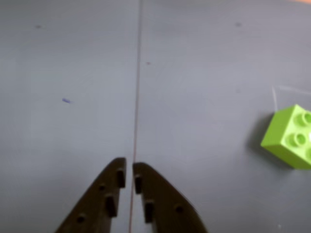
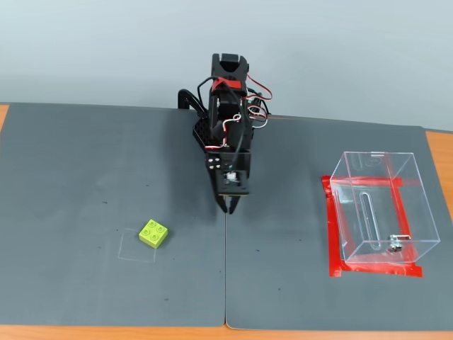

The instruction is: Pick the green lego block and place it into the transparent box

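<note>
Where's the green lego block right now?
In the fixed view the green lego block lies on the grey mat, left of the gripper, on a faint square outline.

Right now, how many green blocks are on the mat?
1. The green block lies on the mat's left half in the fixed view, left of the arm and far from the box. No others visible.
</note>
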You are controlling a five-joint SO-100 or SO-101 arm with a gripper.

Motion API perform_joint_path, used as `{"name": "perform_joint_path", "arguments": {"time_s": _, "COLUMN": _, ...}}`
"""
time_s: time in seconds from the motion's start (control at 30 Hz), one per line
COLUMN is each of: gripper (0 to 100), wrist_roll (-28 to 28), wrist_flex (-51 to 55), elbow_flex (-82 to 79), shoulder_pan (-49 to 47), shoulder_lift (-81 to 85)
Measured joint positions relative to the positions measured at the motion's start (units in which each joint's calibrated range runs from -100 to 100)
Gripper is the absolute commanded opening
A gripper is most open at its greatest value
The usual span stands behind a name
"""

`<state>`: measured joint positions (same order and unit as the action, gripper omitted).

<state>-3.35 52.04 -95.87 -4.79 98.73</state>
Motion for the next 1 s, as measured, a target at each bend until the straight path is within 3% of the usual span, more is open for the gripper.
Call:
{"name": "perform_joint_path", "arguments": {"time_s": 0.27, "gripper": 2, "wrist_roll": -0.05, "wrist_flex": 0.17, "elbow_flex": 8.35, "shoulder_pan": 0.37, "shoulder_lift": -1.70}}
{"name": "perform_joint_path", "arguments": {"time_s": 0.57, "gripper": 2, "wrist_roll": -0.05, "wrist_flex": 0.26, "elbow_flex": 22.90, "shoulder_pan": 5.31, "shoulder_lift": -21.07}}
{"name": "perform_joint_path", "arguments": {"time_s": 1.0, "gripper": 2, "wrist_roll": 0.20, "wrist_flex": 7.81, "elbow_flex": 38.53, "shoulder_pan": 28.52, "shoulder_lift": -37.81}}
